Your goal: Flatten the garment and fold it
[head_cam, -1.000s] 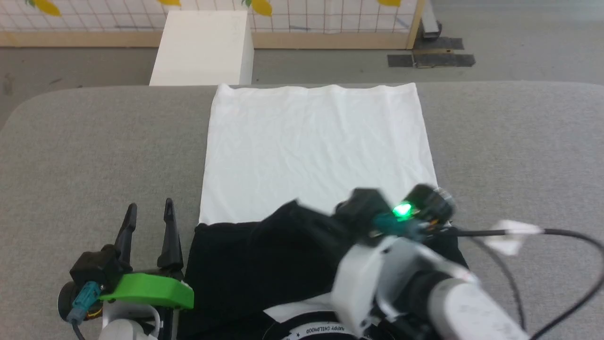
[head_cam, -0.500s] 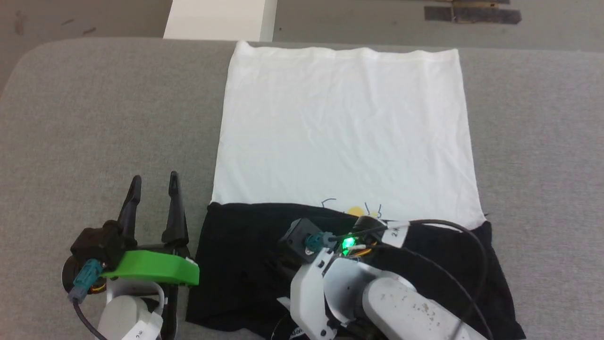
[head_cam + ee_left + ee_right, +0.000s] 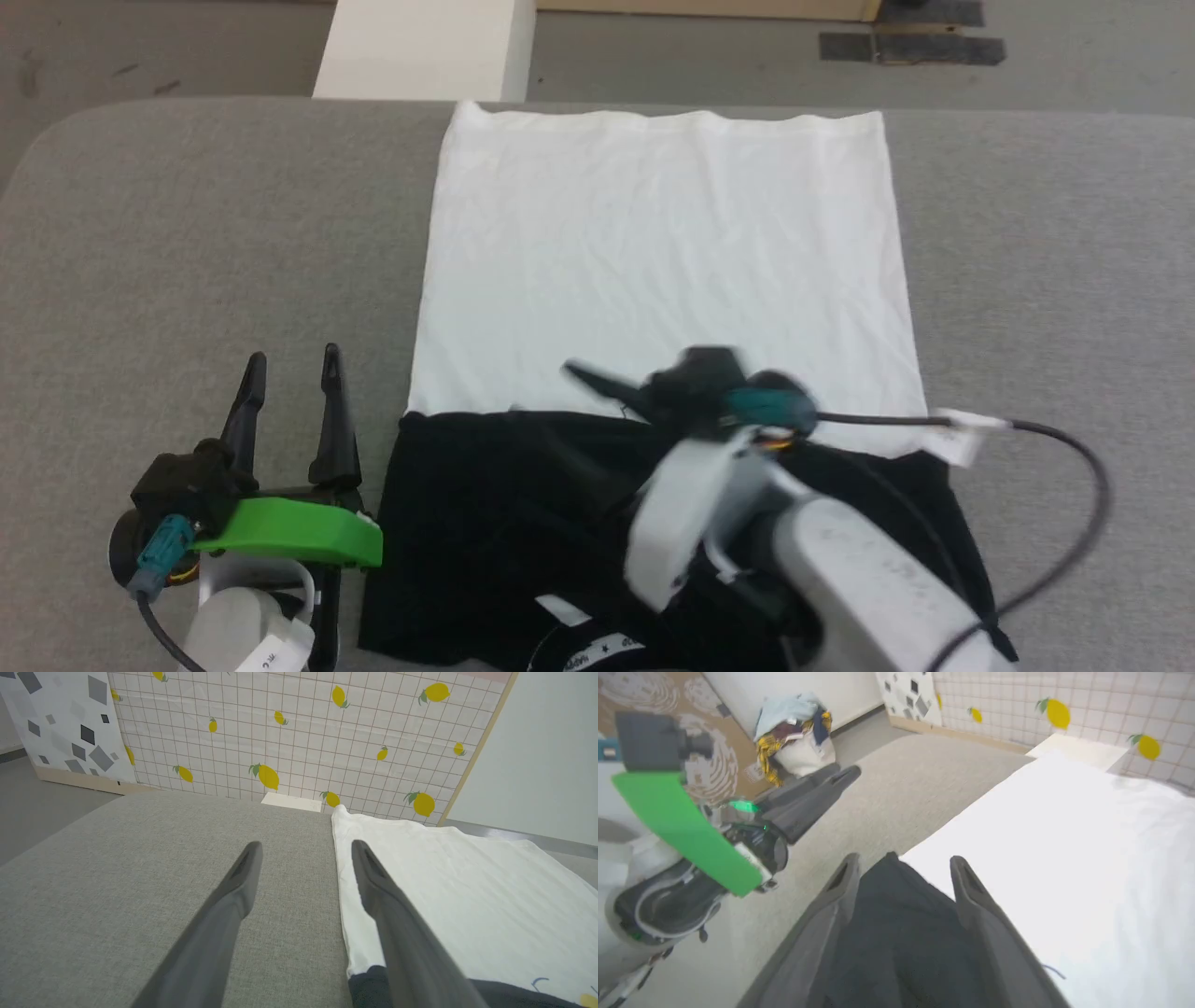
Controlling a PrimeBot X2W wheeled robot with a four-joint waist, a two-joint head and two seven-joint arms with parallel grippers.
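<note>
A grey cloth-covered table (image 3: 187,233) takes up most of the scene, with a grey floor (image 3: 700,56) beyond its far edge and a lemon-patterned wall (image 3: 303,728) behind that. A white box (image 3: 420,47) stands on the floor just past the far edge.

At the near left, the left gripper (image 3: 294,357) rests over bare table just beside the shirt's left edge. Its two fingers are spread and nothing is between them.

The shirt (image 3: 653,252) lies in the middle of the table with its hem toward the far edge and its collar (image 3: 597,653) at the near edge. The white body is spread out flat, with only light creases. The black sleeves (image 3: 485,523) are laid across the near part, covering the chest in a dark band from side to side. A bit of the small print (image 3: 584,998) peeks out at the band's far edge.

To the right of centre, the right gripper (image 3: 904,859) hangs over that band, pointing left toward its far left corner. Its fingers are spread. Black cloth shows below and between them, but it does not look pinched.

The flattening looks done, and the sleeves seem to be folded in. What appears left is folding the body itself, probably by bringing the far hem toward the collar or the other way round, and then tidying the edges.
</note>
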